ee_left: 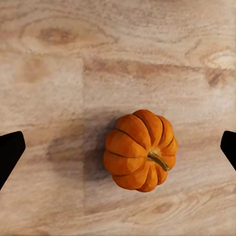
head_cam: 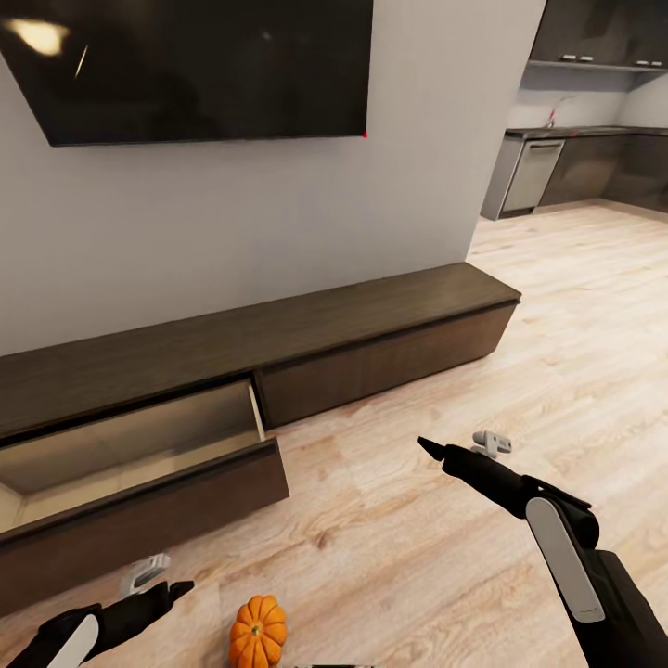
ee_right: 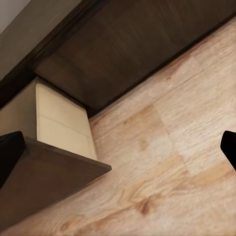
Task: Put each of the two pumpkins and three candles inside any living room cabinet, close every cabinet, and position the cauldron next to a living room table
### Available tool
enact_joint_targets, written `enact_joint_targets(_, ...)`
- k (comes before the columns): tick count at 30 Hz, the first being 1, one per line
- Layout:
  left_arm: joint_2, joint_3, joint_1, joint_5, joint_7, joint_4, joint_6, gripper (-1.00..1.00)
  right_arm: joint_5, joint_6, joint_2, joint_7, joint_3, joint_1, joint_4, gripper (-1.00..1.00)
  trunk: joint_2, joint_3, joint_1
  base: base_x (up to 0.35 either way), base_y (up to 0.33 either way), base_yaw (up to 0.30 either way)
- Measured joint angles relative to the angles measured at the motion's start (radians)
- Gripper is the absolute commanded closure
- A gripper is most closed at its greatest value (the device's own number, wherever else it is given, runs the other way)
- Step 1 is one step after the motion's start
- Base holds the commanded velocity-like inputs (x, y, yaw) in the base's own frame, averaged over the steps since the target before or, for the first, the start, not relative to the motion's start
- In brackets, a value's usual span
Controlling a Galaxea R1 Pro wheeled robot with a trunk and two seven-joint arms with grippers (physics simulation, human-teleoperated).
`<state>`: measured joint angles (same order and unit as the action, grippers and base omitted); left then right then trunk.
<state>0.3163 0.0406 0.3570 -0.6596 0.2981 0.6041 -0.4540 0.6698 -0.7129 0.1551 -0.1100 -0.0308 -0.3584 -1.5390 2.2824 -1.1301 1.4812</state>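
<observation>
Floor: I am over a light wood plank floor point(head_cam: 399, 520), bare and matte, with a soft shadow beside the pumpkin in the left wrist view.
Room: pale wall point(head_cam: 278, 223) ahead with a black wall-mounted TV point(head_cam: 195, 65); grey kitchen units point(head_cam: 584, 167) lie beyond the wall's end on the right.
Cabinet: the long, low dark brown cabinet point(head_cam: 371, 320) runs along the foot of the wall.
Drawer: its left-hand drawer point(head_cam: 130, 445) stands pulled out, the light tan inside showing nothing in it; the front to its right is shut flush. The right wrist view point(ee_right: 64, 123) catches the drawer's tan side wall and dark front corner.
Pumpkin: the orange ribbed pumpkin point(head_cam: 259, 631) sits on the floor in front of the open drawer, apart from it, by my left arm.
Pumpkin, orientation: round, so I read no long axis; it sits upright with its stem point(ee_left: 158, 160) topmost and bent to one side.
Left gripper point(ee_left: 118, 147): directly above the pumpkin, jaws spread wide with a tip at each edge of the wrist view, touching nothing.
Right gripper point(ee_right: 118, 147): hangs over bare floor near the drawer's corner, jaws likewise wide apart and empty.
</observation>
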Motion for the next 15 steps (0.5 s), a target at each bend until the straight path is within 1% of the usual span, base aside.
enact_joint_targets(2,-0.007,0.000,0.000,0.015,0.000,0.000,0.000,-1.00,0.000,0.000,0.000,-0.002,0.001,0.000,-0.001,-1.00,0.014,-0.006,0.008,0.000,0.000,0.000)
enact_joint_targets(4,-0.027,0.004,0.000,0.040,0.001,0.000,0.002,-1.00,0.001,-0.001,-0.004,-0.009,0.005,0.000,-0.003,-1.00,0.028,-0.013,0.015,0.000,0.000,0.000)
enact_joint_targets(5,-0.031,0.005,0.000,0.047,0.001,0.000,0.002,-1.00,0.001,-0.001,-0.004,-0.013,0.007,0.000,-0.003,-1.00,0.035,-0.016,0.019,0.000,0.000,0.000)
enact_joint_targets(7,-0.042,0.007,0.000,0.075,0.001,0.000,0.010,-1.00,0.001,-0.002,-0.006,-0.042,0.024,0.000,-0.004,-1.00,0.049,-0.022,0.027,0.000,0.000,0.000)
enact_joint_targets(9,-0.051,0.012,0.000,0.097,0.002,-0.001,0.033,-1.00,0.001,-0.004,-0.007,-0.084,0.048,0.000,-0.005,-1.00,0.063,-0.028,0.035,0.000,0.000,0.000)
enact_joint_targets(12,-0.057,0.030,0.000,0.104,0.002,-0.001,0.045,-1.00,0.000,-0.009,-0.007,-0.100,0.062,-0.003,0.000,-1.00,0.084,-0.038,0.046,0.000,0.000,0.000)
enact_joint_targets(15,-0.060,0.053,0.000,0.108,0.002,-0.001,0.051,-1.00,-0.003,-0.014,-0.006,-0.107,0.090,-0.008,0.003,-1.00,0.105,-0.047,0.058,0.000,0.000,0.000)
